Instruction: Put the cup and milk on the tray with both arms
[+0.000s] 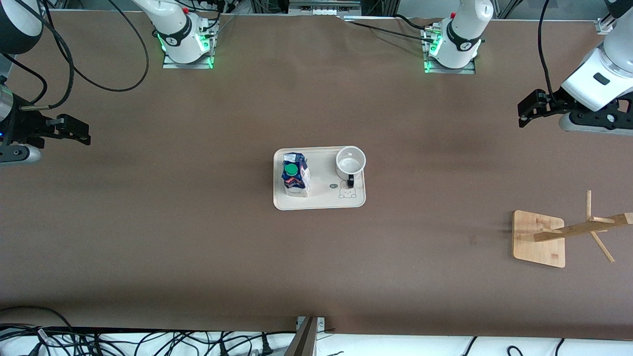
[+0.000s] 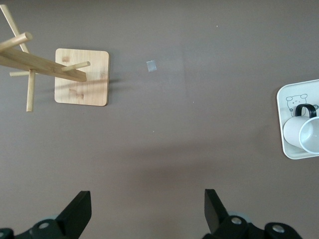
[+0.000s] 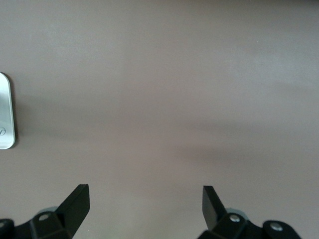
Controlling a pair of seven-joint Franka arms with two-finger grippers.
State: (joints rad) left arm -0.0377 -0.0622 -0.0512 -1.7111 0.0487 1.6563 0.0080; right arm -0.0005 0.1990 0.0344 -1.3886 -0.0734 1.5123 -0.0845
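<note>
The cream tray (image 1: 324, 199) lies in the middle of the table. On it, toward the right arm's end, stands the blue and white milk (image 1: 295, 175) with its green cap. The white cup (image 1: 350, 160) stands upright on the tray's corner toward the left arm's end, its black handle pointing at the front camera. The left wrist view shows the cup (image 2: 304, 135) on the tray (image 2: 294, 94) too. My left gripper (image 1: 520, 114) hangs open and empty over the table at its own end, well clear of the tray. My right gripper (image 1: 85, 132) hangs open and empty at its own end. The tray's edge (image 3: 5, 114) shows in the right wrist view.
A bamboo mug stand with a square base (image 1: 538, 238) and slanted pegs sits toward the left arm's end, nearer the front camera than the tray; the stand's base (image 2: 82, 77) also shows in the left wrist view. Cables run along the table's edges.
</note>
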